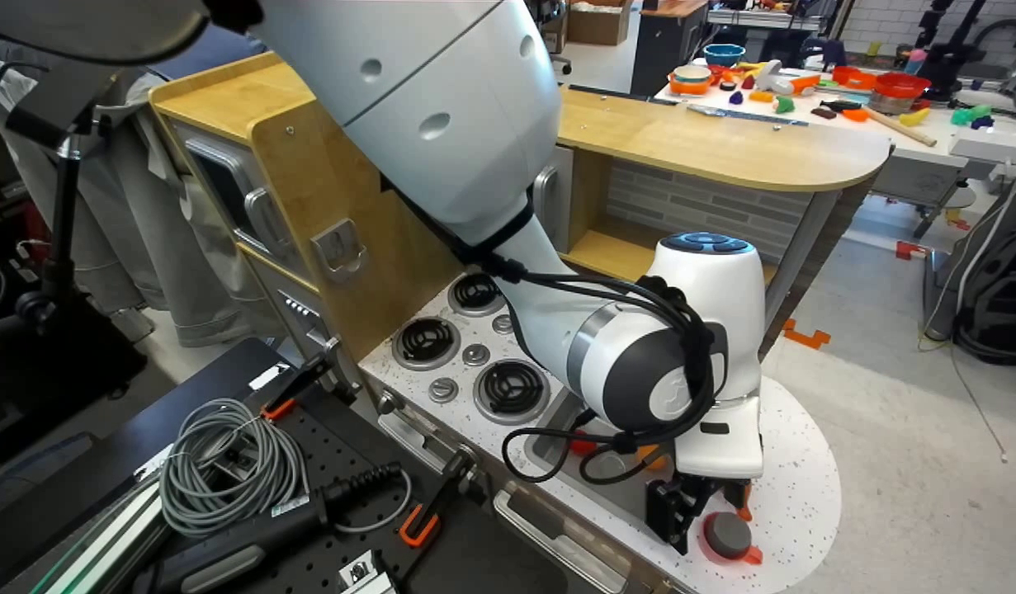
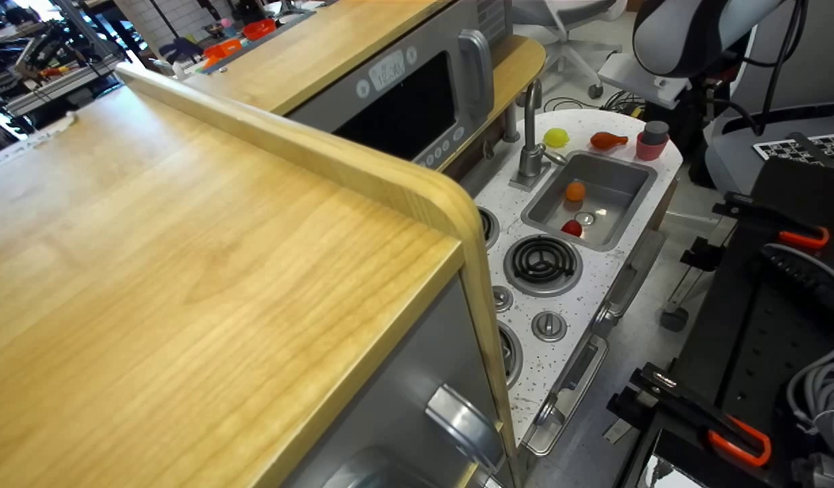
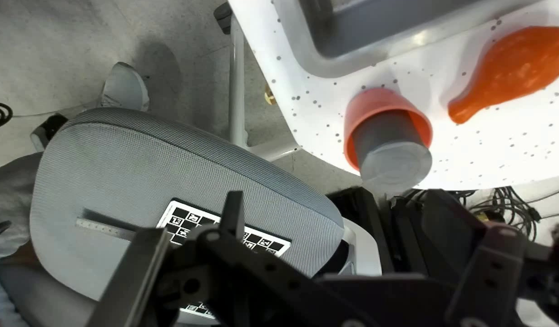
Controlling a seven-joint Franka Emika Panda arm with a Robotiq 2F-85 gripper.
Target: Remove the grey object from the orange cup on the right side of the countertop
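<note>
The grey object (image 1: 729, 535) is a short grey cylinder with a flat top. It stands upright in the orange cup (image 1: 755, 558) and sticks out above its rim. In an exterior view the grey object (image 2: 656, 131) and the orange-red cup (image 2: 650, 150) are at the rounded end of the white countertop (image 2: 593, 120). In the wrist view the grey object (image 3: 393, 156) and the cup (image 3: 372, 102) lie ahead of my gripper (image 3: 336, 202). My gripper is open with nothing between its fingers; the right finger is nearer the grey object. My gripper (image 1: 699, 505) appears beside the cup.
An orange drumstick toy (image 3: 515, 68) lies next to the cup. The grey sink (image 2: 643, 190) holds an orange ball (image 2: 574, 191) and a red item (image 2: 572, 228). A faucet (image 2: 530, 139) and a yellow ball (image 2: 555, 137) stand behind. A grey chair (image 3: 170, 163) is beside the countertop.
</note>
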